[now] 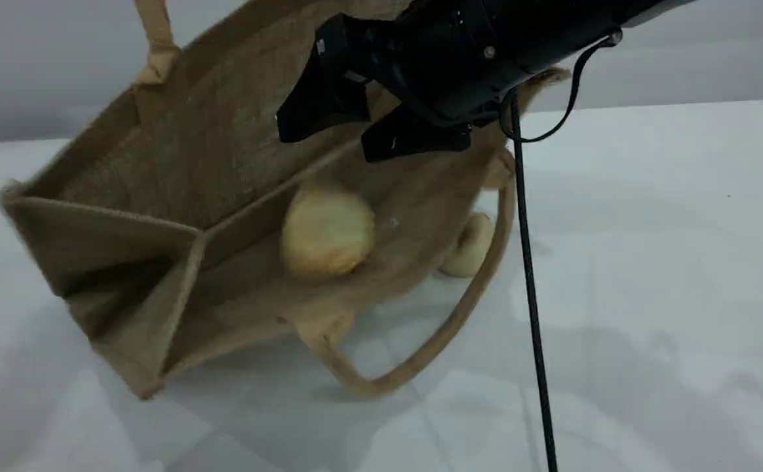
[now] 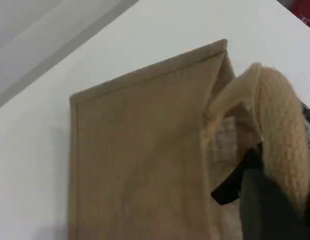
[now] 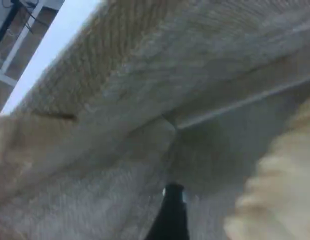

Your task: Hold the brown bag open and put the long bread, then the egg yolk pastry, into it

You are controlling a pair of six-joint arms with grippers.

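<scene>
The brown bag (image 1: 178, 164) hangs tilted with its mouth toward the front, its lower side resting on the table. Its upper handle (image 1: 156, 46) runs out of the top of the scene view. In the left wrist view my left gripper (image 2: 257, 180) is shut on that handle (image 2: 282, 130), above the bag (image 2: 140, 160). My right gripper (image 1: 326, 143) stands open at the bag's mouth with nothing between its fingers. Below it the golden long bread (image 1: 327, 233) is inside the bag, blurred, and shows at the right (image 3: 280, 190) of the right wrist view. The pale egg yolk pastry (image 1: 470, 252) lies on the table just outside the mouth.
The bag's lower handle (image 1: 421, 354) loops out over the white table (image 1: 650, 262) toward the front. A black cable (image 1: 531, 295) hangs down from the right arm, right of the pastry. The right wrist view looks at the bag's woven inner wall (image 3: 145, 125).
</scene>
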